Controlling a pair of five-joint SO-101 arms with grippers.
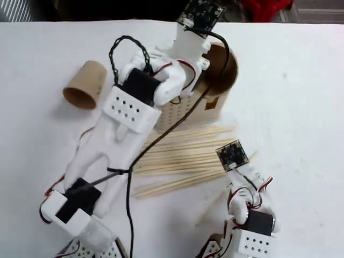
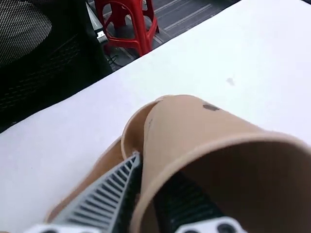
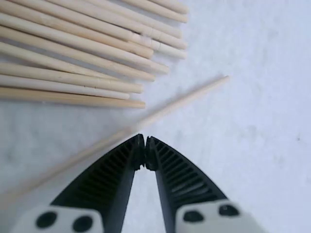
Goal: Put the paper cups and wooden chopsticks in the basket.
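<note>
My left gripper [image 2: 146, 170] is shut on the wall of a tan paper cup [image 2: 218, 141], one finger [image 2: 114, 191] outside and one inside. In the high view that cup [image 1: 223, 70] hangs tilted over the tan perforated basket [image 1: 177, 110]. The rim of a second tan cup [image 2: 129, 133] shows right behind the held one. Another paper cup [image 1: 83, 85] lies on its side at the table's left. A pile of wooden chopsticks [image 1: 183, 156] lies in front of the basket. My right gripper [image 3: 145, 148] is shut and empty, its tips right beside a lone chopstick [image 3: 187, 99].
The left arm [image 1: 115, 140] stretches across the table from the front left to the basket, with a black cable [image 1: 129, 193] hanging beside it. The right arm [image 1: 250, 215] stands at the front right. Bare white table [image 1: 290, 107] lies to the right. A red stool [image 2: 131, 24] stands beyond the table.
</note>
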